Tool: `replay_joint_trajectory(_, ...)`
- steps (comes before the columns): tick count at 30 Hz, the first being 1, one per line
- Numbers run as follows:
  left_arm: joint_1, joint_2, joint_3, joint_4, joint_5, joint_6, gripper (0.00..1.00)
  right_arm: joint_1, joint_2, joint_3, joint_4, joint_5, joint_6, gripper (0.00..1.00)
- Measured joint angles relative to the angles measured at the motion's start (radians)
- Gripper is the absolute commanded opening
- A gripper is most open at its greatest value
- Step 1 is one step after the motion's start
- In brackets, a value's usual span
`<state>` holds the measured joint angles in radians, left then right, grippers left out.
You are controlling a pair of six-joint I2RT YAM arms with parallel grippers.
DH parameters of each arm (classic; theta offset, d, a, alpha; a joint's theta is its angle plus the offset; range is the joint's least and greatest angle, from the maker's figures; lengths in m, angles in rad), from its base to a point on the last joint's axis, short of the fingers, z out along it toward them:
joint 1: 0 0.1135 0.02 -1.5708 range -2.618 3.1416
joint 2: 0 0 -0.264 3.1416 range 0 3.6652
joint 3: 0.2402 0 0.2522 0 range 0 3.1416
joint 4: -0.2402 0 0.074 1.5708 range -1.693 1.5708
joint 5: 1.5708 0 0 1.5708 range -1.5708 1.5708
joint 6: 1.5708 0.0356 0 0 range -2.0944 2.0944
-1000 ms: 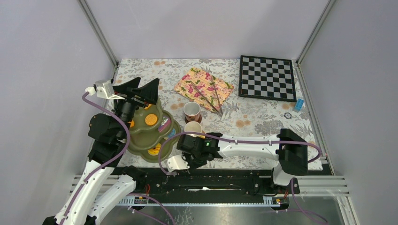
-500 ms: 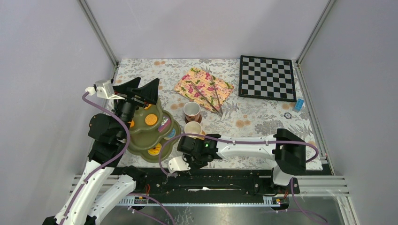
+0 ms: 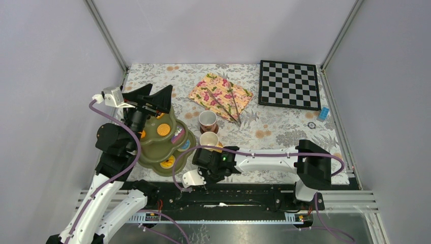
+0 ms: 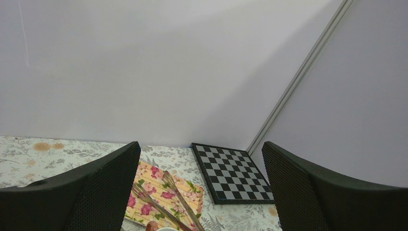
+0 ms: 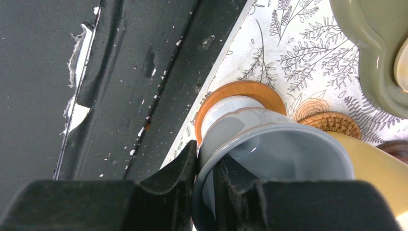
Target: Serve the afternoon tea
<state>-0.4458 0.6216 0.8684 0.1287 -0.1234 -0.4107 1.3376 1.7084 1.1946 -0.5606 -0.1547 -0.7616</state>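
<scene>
At the top view's lower centre the right gripper (image 5: 206,169) is clenched on the rim of the pale blue mug (image 5: 284,149), its base over a wooden coaster (image 5: 226,94) beside the yellow mug (image 5: 377,163), while the left gripper (image 4: 200,145) gapes wide above the olive-green stand (image 3: 152,148)

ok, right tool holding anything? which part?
Right tool pinches the pale blue mug by its rim, jaws astride the wall. Left tool open, empty.

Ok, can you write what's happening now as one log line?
right gripper: shut on pale blue mug rim | mug: over wooden coaster | left gripper: open, empty
</scene>
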Motion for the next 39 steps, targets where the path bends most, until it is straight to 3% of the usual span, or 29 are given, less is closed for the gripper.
replay_joint_trajectory(19,0.000,0.000,0.000,0.000,0.000,0.000,0.99,0.000,-0.008,-0.026,0.056,0.024,0.000,0.00)
replay_joint_trajectory(29,0.000,0.000,0.000,0.000,0.003,0.000,0.99,-0.004,-0.013,-0.042,0.073,0.031,0.000,0.24)
replay_joint_trajectory(39,0.000,0.002,0.000,0.000,0.007,0.000,0.99,-0.011,-0.015,-0.061,0.077,0.033,0.000,0.40)
